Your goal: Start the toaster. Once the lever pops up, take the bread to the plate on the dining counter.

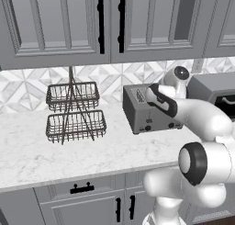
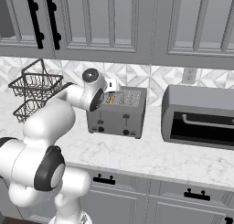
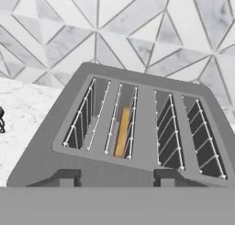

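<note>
The grey toaster (image 1: 146, 115) (image 2: 119, 114) (image 3: 137, 127) stands on the marble worktop against the tiled wall. The bread (image 3: 121, 131) sits upright, deep in the second slot from the left, showing as a tan sliver (image 2: 110, 98). My gripper (image 3: 115, 180) hovers just above the toaster's near top edge, open, its two dark fingertips (image 3: 66, 178) spread apart with nothing between them. In the base views my hand (image 1: 160, 100) (image 2: 108, 85) is over the toaster's top. The plate and the dining counter are out of view.
A large grey toaster oven (image 2: 199, 118) (image 1: 213, 91) stands right of the toaster. A two-tier wire basket rack (image 1: 73, 111) (image 2: 34, 93) stands to the left on the worktop (image 1: 92, 150). Wall cabinets (image 1: 69, 22) hang overhead.
</note>
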Motion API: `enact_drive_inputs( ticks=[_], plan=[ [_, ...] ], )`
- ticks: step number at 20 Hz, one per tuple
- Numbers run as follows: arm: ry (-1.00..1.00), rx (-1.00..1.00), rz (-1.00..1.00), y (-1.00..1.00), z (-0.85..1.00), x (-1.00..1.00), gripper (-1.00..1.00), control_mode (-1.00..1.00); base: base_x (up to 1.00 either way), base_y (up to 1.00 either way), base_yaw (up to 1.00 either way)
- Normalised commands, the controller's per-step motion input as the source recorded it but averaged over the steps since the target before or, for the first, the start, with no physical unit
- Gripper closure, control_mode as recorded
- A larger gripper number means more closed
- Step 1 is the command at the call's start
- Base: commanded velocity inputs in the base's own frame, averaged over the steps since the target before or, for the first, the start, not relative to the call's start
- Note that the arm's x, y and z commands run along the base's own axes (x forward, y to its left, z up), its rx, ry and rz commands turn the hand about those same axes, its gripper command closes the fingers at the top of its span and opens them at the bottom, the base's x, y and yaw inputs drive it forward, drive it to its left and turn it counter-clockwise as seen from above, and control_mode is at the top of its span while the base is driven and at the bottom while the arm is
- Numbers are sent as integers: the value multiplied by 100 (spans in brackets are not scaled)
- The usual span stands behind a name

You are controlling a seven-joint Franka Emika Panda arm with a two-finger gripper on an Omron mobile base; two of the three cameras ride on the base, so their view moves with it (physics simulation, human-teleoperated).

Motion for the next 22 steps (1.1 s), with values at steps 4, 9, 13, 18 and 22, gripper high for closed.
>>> enact_drive_inputs(
  ticks=[4, 9, 13, 18, 22],
  plan=[
    [-5, 0, 0, 0, 0, 11, -100, -100, 0, 0, 0],
    [-5, 0, 0, 0, 0, 7, -100, -100, 0, 0, 0],
    [-5, 0, 0, 0, 0, 4, -100, -100, 0, 0, 0],
    [-3, 1, 0, -3, 0, 0, -100, -100, 0, 0, 0],
    [0, 1, 0, -1, 0, 0, -100, -100, 0, 0, 0]
  ],
)
